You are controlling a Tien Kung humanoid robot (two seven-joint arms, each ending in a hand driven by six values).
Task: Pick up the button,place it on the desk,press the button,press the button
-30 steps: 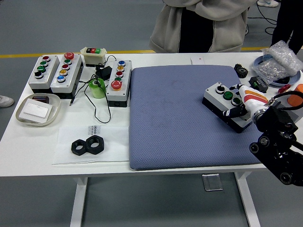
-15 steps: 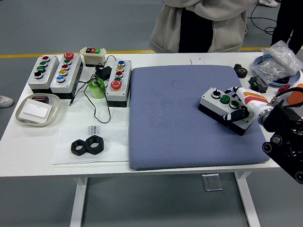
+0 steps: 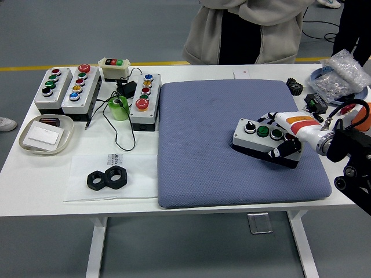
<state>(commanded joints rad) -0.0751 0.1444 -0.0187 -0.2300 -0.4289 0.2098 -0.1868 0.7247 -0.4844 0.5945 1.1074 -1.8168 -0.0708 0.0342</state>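
Shifted left across blue padded mat [image 3: 203, 145]: grey three-button control box [image 3: 264, 141], clasped at right end by right hand [image 3: 287, 139]. Rigid, probably light; best held by its sides.

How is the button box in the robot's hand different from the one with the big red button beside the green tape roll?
The held button box lies on the blue mat, gripped by the right hand; the box with the big red button stands untouched on the bare table. The held one shows a black knob and green buttons; the other has blue, yellow, green and red. Both are grey with dark bases.
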